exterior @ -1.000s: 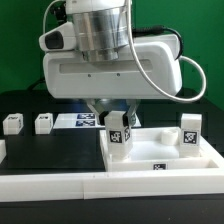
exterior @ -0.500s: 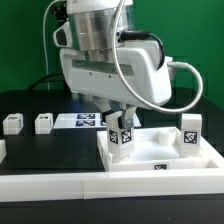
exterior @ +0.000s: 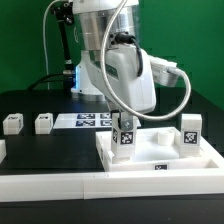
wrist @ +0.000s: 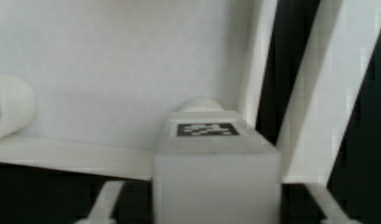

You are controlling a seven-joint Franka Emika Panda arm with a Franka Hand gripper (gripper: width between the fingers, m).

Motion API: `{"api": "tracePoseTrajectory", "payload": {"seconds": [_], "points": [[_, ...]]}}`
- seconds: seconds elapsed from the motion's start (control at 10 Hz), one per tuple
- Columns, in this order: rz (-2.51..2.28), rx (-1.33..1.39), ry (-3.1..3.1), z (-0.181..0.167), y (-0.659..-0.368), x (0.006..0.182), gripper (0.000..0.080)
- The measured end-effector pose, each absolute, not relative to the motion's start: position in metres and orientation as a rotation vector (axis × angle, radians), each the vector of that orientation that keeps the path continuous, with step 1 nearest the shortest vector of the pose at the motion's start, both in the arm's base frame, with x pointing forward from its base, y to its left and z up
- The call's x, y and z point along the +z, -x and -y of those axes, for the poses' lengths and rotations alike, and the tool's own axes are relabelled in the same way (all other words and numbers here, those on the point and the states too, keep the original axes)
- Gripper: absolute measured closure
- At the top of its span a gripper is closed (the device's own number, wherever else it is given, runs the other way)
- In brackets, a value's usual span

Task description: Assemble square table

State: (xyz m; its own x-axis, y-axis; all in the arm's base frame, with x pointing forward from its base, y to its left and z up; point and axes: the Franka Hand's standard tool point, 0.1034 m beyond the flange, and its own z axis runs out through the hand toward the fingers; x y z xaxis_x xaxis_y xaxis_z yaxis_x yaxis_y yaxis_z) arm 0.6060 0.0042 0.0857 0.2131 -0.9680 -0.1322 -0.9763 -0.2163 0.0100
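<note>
- White plastic square top [exterior: 170, 155]: lying flat on the black table [exterior: 50, 150], at 4 o'clock in the exterior view.
- First leg [exterior: 123, 137]: short and chunky, standing upright at the 8 o'clock corner of the square top, black-and-white tag [exterior: 124, 139] facing the camera. Seen from above in the wrist view [wrist: 210, 175], tag in sight there too.
- Second leg [exterior: 190, 132]: upright at the 4 o'clock corner of the square top, tag facing the camera, well apart from the first leg. Standing on the square top.
- Loose leg [exterior: 12, 123] and other loose leg [exterior: 44, 123]: on the black table at 9 o'clock in the exterior view, near each other, well apart from the square top.
- Gripper [exterior: 120, 112]: directly over the first leg, at its 12 o'clock. Jaws partly apart, fingers [wrist: 102, 205] one on either side of the first leg in the wrist view. Cannot tell whether the pads touch it, so neither grip nor release confirmed.
- Marker board [exterior: 85, 121]: thin flat strip of tags at 10 o'clock of the square top, between the other loose leg and the first leg.
- Rail [exterior: 60, 187]: long, white, running along the 6 o'clock edge of the square top and on across the black table.
- Side rail [exterior: 215, 150]: white, along the 3 o'clock edge of the square top.
- Green backdrop [exterior: 15, 40]: behind the arm, at 12 o'clock.
</note>
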Motion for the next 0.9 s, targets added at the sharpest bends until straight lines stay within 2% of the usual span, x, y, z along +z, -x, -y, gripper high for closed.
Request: {"api": "tracePoseTrajectory", "payload": {"seconds": [0.1, 0.2, 0.3, 0.4, 0.9], "points": [[-1.911, 0.169, 2.392, -0.0051, -0.6058, 0.0855, 0.0439], [-1.898, 0.170, 2.402, -0.0064, -0.6055, 0.0852, 0.0251], [-1.829, 0.167, 2.451, -0.0071, -0.6053, 0.0851, 0.0251], [-1.788, 0.166, 2.479, -0.0070, -0.6051, 0.0850, 0.0168], [-1.103, 0.119, 2.842, -0.0095, -0.6060, 0.0863, 0.0151]]}}
